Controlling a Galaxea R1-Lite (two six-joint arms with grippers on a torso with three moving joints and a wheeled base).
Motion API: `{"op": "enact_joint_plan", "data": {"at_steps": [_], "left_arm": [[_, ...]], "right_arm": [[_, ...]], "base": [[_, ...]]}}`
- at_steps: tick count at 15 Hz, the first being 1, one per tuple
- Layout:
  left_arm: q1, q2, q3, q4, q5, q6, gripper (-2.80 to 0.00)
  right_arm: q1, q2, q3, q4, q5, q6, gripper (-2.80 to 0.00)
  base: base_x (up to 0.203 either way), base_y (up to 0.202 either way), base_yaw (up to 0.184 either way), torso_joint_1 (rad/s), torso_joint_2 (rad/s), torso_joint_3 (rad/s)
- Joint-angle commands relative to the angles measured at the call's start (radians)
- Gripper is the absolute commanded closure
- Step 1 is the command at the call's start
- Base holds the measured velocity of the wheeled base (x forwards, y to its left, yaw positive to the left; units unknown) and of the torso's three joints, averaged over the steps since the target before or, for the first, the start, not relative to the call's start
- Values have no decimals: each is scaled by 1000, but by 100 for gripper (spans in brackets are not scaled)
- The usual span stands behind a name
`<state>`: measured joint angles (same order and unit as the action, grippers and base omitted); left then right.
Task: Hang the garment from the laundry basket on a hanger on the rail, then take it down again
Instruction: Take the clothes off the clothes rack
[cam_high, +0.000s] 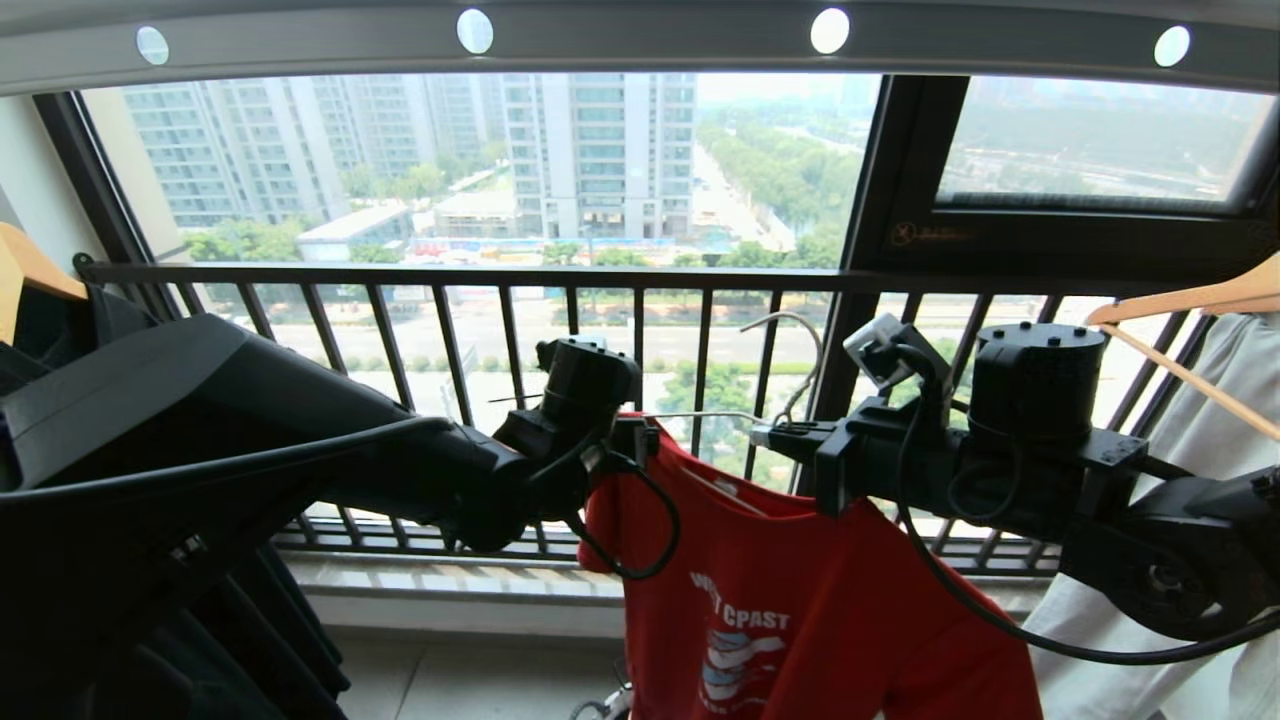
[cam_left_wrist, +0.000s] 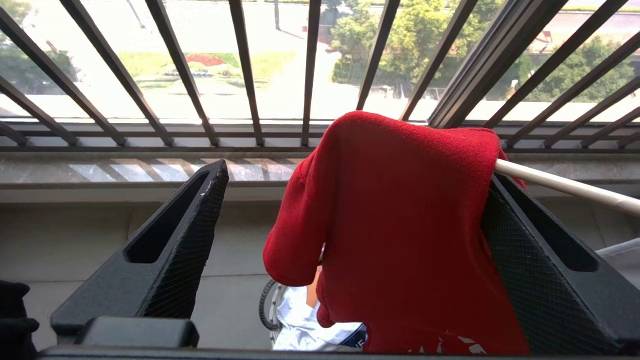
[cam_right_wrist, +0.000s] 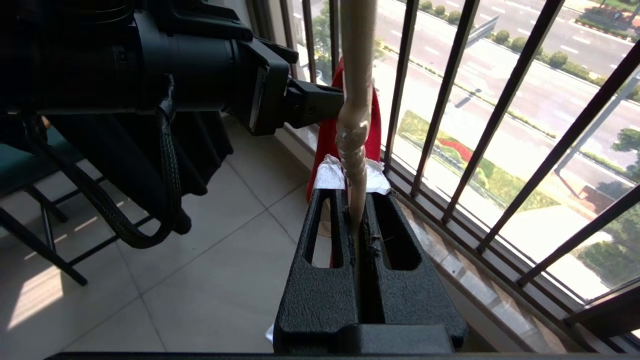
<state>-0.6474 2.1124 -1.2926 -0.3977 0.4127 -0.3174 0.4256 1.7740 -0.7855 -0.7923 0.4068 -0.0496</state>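
Garment (cam_high: 800, 610) hangs lengthwise downward on hanger (cam_high: 790, 400), print reading "CPAST". Right gripper (cam_right_wrist: 359, 220) pinches the hanger's neck; left gripper (cam_left_wrist: 345, 250) gapes wide around the shoulder.

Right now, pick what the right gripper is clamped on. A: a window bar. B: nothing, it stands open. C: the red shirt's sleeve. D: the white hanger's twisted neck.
D: in the right wrist view the right gripper has its fingers shut on the twisted neck of the hanger, with the red shirt hanging beyond it, while the left gripper stands open around the shirt's shoulder.
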Motion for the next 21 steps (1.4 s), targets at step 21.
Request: {"op": "enact_joint_plan", "data": {"at_steps": [21], "left_arm": [[11, 1, -19, -1, -12, -12, -280]], "right_arm": [[-17, -7, -25, -5, -18, 4, 0]], "base": [[0, 0, 0, 0, 0, 0]]}}
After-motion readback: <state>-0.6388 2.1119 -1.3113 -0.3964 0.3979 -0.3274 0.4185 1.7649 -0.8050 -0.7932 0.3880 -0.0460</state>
